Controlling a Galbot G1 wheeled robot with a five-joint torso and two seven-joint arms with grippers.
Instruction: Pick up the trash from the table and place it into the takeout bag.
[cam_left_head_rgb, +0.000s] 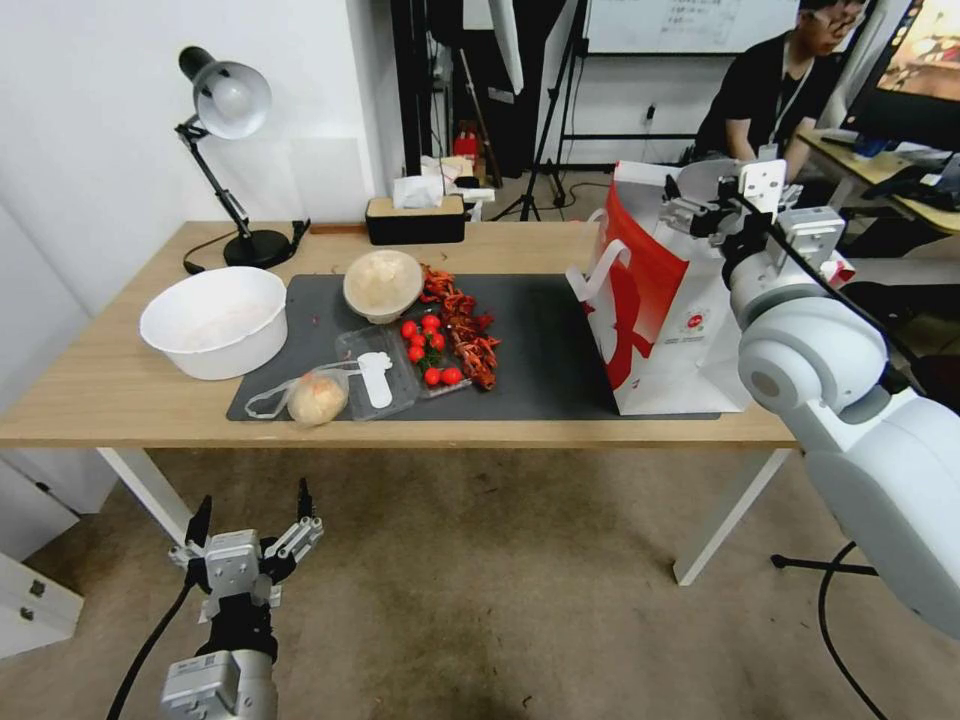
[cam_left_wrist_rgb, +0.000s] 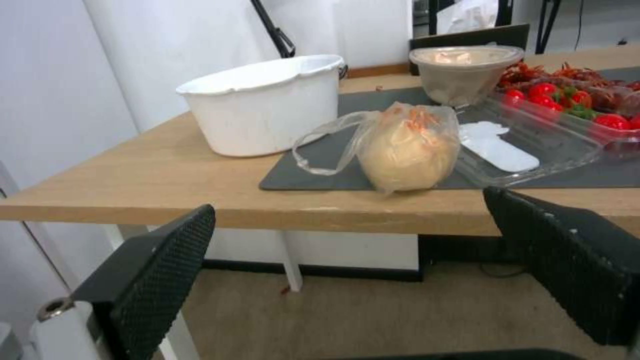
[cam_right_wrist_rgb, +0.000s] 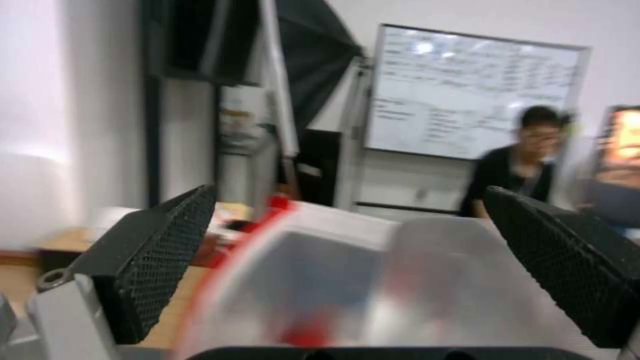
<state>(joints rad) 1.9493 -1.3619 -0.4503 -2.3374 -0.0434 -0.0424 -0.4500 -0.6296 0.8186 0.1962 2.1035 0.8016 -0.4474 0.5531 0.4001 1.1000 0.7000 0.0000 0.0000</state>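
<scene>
White right tool (cam_left_head_rgb: 690, 205) gapes above takeout bag (cam_left_head_rgb: 660, 300); left tool (cam_left_head_rgb: 252, 512) hangs low.

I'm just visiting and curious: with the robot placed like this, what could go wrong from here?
1. The right tool hangs open over the takeout bag; bumping the rim might tip the bag.
2. The bun in its clear bag sits near the table edge, so a clumsy reach by the open left tool below could push it off.
3. The crayfish and tomatoes are loose and could scatter.
</scene>
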